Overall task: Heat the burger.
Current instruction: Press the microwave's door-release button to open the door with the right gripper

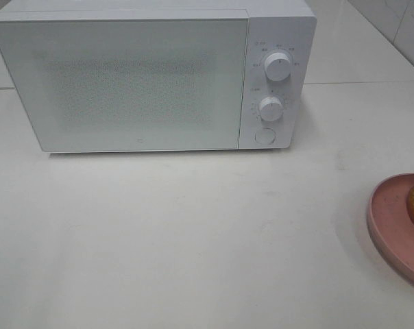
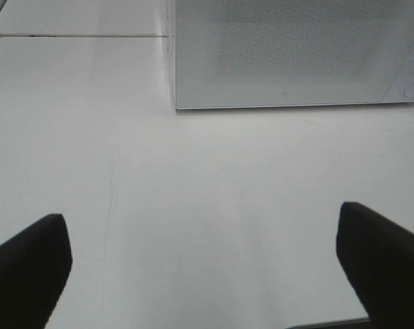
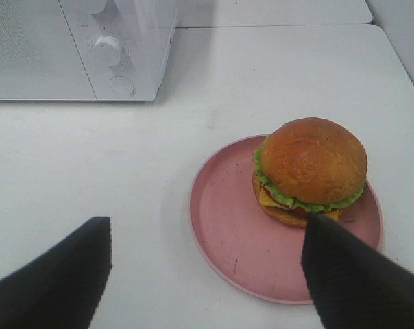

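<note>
white table (image 1: pixel 193 240): burger (image 3: pixel 311 171) on its plate (image 3: pixel 227 233) just ahead of the right jaws, both pairs spread empty.

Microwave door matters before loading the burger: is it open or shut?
Shut: the door sits flush with the control panel, no gap showing; the burger is outside on its pink plate.

A white microwave (image 1: pixel 125 75), door closed, stands on the pale surface (image 1: pixel 193 240) well ahead of the left pincer (image 2: pixel 201 226). Its panel carries an upper knob (image 1: pixel 278 62), a lower knob (image 1: pixel 270 107) and a round button (image 1: pixel 264 136). A pink plate (image 3: pixel 227 223) lies just ahead of the right pincer (image 3: pixel 205 232).
</note>
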Controlling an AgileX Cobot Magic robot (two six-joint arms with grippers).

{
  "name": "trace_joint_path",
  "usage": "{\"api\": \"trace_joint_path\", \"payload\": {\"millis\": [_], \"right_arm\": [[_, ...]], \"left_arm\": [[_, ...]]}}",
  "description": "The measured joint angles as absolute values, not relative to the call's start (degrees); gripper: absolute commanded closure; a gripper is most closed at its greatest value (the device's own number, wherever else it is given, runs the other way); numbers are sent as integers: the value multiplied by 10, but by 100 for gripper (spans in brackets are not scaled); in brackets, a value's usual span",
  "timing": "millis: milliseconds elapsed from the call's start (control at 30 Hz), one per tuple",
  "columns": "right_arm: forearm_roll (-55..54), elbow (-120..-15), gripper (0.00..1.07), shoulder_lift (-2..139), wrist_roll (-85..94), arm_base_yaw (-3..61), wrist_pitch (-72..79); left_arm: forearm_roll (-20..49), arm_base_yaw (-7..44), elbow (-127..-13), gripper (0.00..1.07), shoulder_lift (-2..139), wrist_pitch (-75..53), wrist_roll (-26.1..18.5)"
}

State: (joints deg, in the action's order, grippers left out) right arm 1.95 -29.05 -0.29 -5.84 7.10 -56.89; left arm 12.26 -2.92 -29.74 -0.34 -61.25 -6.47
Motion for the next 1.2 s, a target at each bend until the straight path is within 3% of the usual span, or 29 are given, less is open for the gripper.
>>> {"api": "trace_joint_path", "payload": {"millis": [700, 1200], "right_arm": [[10, -299, 32, -2, -58, 71, -541], [9, -299, 32, 131, -58, 71, -415]], "left_arm": [[123, -29, -297, 9, -3, -612, -65], [123, -29, -297, 9, -3, -612, -65]]}}
